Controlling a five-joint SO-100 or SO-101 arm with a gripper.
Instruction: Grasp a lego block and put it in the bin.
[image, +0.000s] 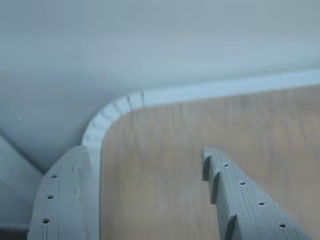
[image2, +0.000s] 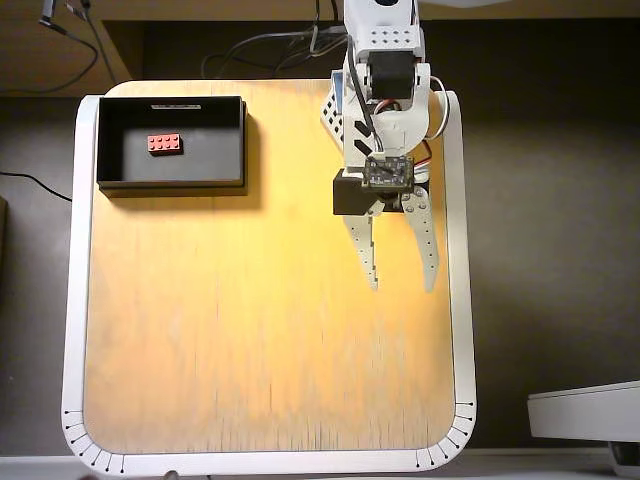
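The red lego block (image2: 164, 144) lies on the floor of the black bin (image2: 110, 140) at the table's far left corner in the overhead view. My gripper (image2: 403, 286) hangs over the right side of the wooden table, far to the right of the bin, with its two white fingers spread and nothing between them. In the wrist view the gripper (image: 145, 155) shows both fingers apart over bare wood and a rounded white table corner; block and bin are out of that view.
The wooden table (image2: 250, 330) has a white rim (image2: 70, 300) with rounded corners. Cables (image2: 260, 45) lie behind the far edge. A white object (image2: 585, 412) sits off the table at the lower right.
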